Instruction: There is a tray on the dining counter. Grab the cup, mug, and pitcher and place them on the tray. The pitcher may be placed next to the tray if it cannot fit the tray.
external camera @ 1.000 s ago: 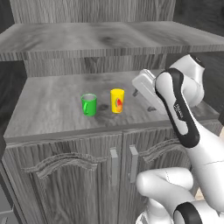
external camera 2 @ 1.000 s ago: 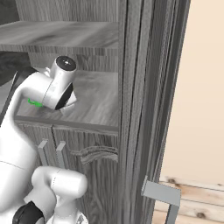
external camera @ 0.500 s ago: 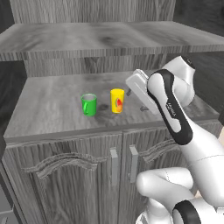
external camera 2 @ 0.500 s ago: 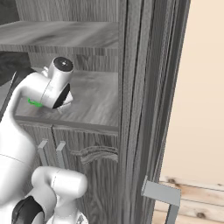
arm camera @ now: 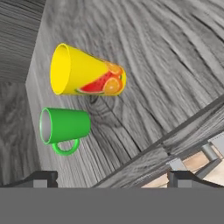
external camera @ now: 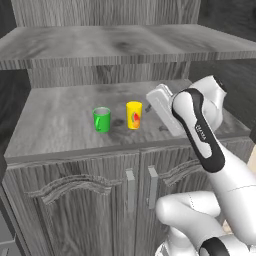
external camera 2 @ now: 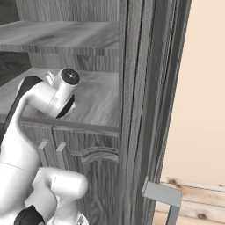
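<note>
Two vessels stand on the grey wood-grain cabinet top (external camera: 60,125): the cup (external camera: 134,115) and the mug (external camera: 101,119), side by side, near each other but apart, the mug to the left in the left base view. We record no change in their position against the frames of a second ago. What has changed is the arm: its white hand (external camera: 162,107) has swung leftward across the cabinet top and now sits just right of the cup, closer than before. In the right base view the arm's joint has shifted and the green of the mug, visible there earlier, is now covered.

Both vessels are upright, long axes vertical, mouths up. The cup tapers toward its base and carries a red-orange fruit mark facing the front. In the hand view the cup (arm camera: 85,77) and mug (arm camera: 63,127) appear lying sideways because the camera is rolled; the mug's handle points toward the bottom of that view.

We find the gripper (arm camera: 111,177) released, jaws spread wide with the finger tips (arm camera: 43,178) at opposite lower corners of the hand view, nothing between them.
</note>
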Robot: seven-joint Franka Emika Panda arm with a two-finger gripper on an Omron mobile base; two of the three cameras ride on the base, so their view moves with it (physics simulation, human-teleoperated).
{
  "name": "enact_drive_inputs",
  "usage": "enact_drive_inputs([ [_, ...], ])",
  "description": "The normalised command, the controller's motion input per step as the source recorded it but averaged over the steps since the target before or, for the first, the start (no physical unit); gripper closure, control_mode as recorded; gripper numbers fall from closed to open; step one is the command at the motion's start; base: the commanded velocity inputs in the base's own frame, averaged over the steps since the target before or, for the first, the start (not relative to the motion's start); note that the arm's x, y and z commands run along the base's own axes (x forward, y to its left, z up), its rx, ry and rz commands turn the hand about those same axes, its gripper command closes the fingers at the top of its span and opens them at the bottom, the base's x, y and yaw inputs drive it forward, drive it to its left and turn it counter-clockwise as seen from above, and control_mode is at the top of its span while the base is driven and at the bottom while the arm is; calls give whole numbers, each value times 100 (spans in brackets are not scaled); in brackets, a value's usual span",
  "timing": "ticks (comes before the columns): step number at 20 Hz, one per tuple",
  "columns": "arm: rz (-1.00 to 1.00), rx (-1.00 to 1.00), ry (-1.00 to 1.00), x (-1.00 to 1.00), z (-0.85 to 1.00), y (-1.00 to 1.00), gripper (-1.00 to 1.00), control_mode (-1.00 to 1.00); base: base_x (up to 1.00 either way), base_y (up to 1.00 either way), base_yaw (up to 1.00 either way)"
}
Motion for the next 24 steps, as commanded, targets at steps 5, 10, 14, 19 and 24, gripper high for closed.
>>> enact_drive_inputs([
  [5, 0, 0, 0, 25, 4, 0, -100, -100, 0, 0, 0],
  [10, 0, 0, 0, 20, 12, 0, -100, -100, 0, 0, 0],
  [14, 0, 0, 0, 15, 1, 0, -100, -100, 0, 0, 0],
  [19, 0, 0, -1, 2, -6, 0, -100, -100, 0, 0, 0],
  [24, 0, 1, -1, 9, -4, 0, -100, -100, 0, 0, 0],
])
